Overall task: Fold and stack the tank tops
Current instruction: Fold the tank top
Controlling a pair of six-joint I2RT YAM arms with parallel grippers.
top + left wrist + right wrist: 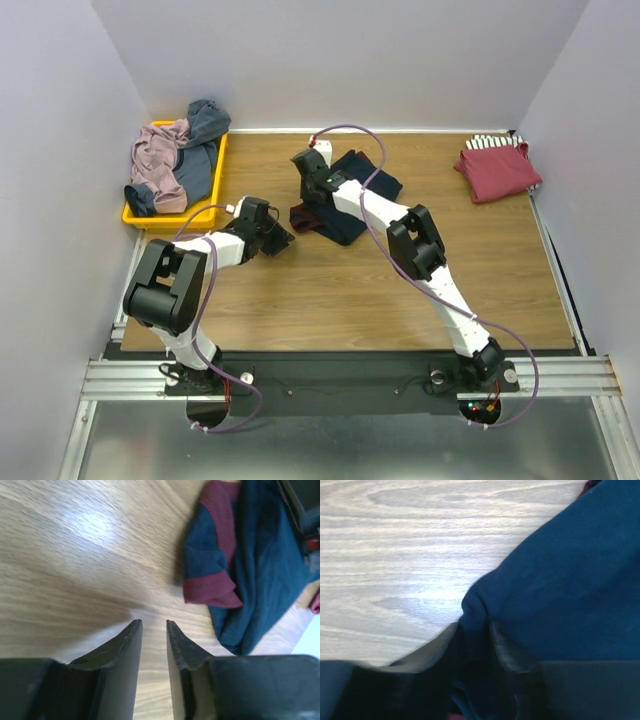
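The navy jersey point(352, 200) with maroon trim lies crumpled at mid-table. My right gripper point(308, 200) reaches down onto its left part. In the right wrist view that gripper point(474, 628) is closing on a fold of the navy jersey point(560, 580), with cloth bunched between the fingers. My left gripper point(280, 240) hovers just left of the jersey. It point(154, 623) is open over bare wood with nothing between its fingers, and the jersey point(250, 560) with its maroon edge lies ahead to the right. A folded dark red top point(497, 170) rests on a striped one point(490, 143) at the back right.
A yellow tray point(215, 185) at the back left holds a mauve top point(155, 160) and a grey-blue top point(205, 125) in a heap. White walls close in the table on the left, back and right. Purple cables loop along both arms.
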